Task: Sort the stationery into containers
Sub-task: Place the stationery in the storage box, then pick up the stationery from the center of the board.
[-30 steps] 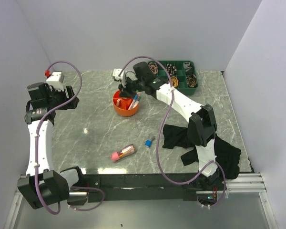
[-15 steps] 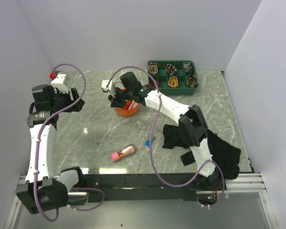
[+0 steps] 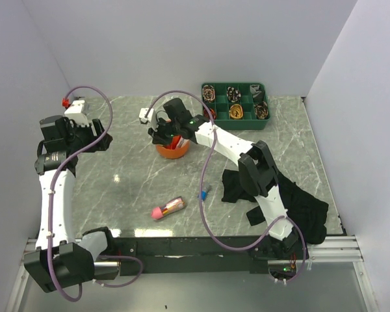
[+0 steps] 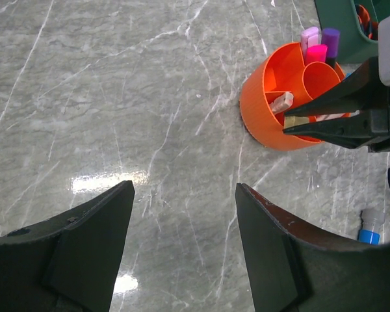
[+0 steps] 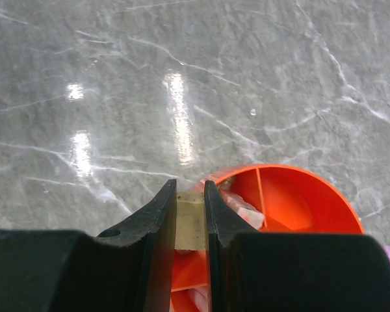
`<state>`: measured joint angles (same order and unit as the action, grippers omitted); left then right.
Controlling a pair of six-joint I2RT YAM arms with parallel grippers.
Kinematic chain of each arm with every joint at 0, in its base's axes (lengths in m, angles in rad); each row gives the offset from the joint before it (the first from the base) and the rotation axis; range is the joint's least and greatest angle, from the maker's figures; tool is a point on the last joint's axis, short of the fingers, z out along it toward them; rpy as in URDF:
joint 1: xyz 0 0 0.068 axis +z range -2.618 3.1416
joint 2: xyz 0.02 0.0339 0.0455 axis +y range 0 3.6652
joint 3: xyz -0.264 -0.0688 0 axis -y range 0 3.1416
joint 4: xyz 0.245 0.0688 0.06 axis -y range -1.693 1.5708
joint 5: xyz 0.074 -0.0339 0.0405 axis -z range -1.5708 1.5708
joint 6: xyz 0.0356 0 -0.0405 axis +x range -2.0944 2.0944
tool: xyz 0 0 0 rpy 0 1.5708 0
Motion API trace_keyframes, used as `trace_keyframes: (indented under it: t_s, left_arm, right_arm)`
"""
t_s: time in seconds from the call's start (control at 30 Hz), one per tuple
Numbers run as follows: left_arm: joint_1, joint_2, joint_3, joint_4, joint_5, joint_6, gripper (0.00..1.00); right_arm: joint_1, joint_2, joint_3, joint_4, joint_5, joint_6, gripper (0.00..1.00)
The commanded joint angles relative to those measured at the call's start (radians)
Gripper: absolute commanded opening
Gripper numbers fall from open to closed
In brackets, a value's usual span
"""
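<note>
R gripper (image 5: 190,190) was clamped on beige eraser (image 5: 190,224) just over near rim of orange organiser (image 4: 257,104). L gripper (image 4: 184,190), jaws apart & empty, hung well left of organiser.

The marble-look table (image 3: 130,149) gleams glossy, the orange plastic organiser (image 4: 260,107) is smooth, the black cloth (image 3: 305,211) matt.

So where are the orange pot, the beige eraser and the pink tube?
orange pot (image 4: 263,110): left wrist view, on its outer wall.
beige eraser (image 5: 191,224): right wrist view, on the middle of its visible face.
pink tube (image 3: 168,208): top view, on its middle.
</note>
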<state>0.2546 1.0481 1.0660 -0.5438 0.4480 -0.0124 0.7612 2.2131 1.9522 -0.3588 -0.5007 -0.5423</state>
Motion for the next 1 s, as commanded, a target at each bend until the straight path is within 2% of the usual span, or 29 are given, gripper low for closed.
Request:
trace_keyframes:
  t_s: [0.0,0.07,0.17,0.2,0.27,0.3,0.33,0.47,0.67,0.77,0.8,0.9,0.97]
  left_arm:
    - [0.006,-0.016,0.000,0.024,0.023,-0.011,0.70]
    - [0.005,-0.014,0.000,0.027,0.027,-0.012,0.70]
    - [0.006,-0.013,0.002,0.027,0.050,0.002,0.72]
    - [0.003,-0.011,0.003,0.024,0.067,0.000,0.72]
    - [-0.012,-0.013,0.020,-0.021,0.106,0.087,0.73]
    - [-0.024,-0.014,0.026,-0.050,0.116,0.122,0.73]
    - [-0.047,-0.017,0.034,-0.079,0.123,0.193,0.74]
    - [-0.054,-0.051,0.029,-0.217,0.123,0.318,0.74]
    - [-0.052,-0.134,-0.009,-0.141,0.095,0.264,0.74]
    - [-0.054,-0.155,0.002,-0.009,-0.003,0.161,0.75]
    - [-0.054,-0.157,0.002,0.063,-0.044,0.149,0.80]
    - [-0.054,-0.129,0.012,0.163,-0.097,0.078,0.88]
    - [-0.054,-0.071,0.057,0.174,-0.071,0.049,0.90]
  right_arm:
    - [-0.019,0.017,0.060,0.040,0.034,0.018,0.00]
    - [-0.017,0.029,0.067,0.031,0.059,0.013,0.00]
    - [-0.017,0.020,0.045,0.037,0.083,0.008,0.22]
    - [-0.017,0.013,0.031,0.043,0.082,0.002,0.33]
    - [-0.016,-0.027,-0.014,0.064,0.077,-0.002,0.43]
    - [-0.014,-0.042,-0.031,0.073,0.077,-0.002,0.52]
    - [-0.011,-0.074,-0.047,0.083,0.080,0.002,0.55]
    - [-0.002,-0.142,-0.102,0.080,0.093,0.016,0.58]
    - [0.009,-0.266,-0.186,-0.001,0.051,0.042,0.58]
    - [0.039,-0.360,-0.266,-0.153,-0.065,-0.101,0.59]
    - [0.059,-0.378,-0.289,-0.207,-0.074,-0.222,0.63]
    - [0.179,-0.397,-0.351,-0.388,0.005,-0.364,0.67]
    - [0.269,-0.354,-0.363,-0.485,0.065,-0.373,0.67]
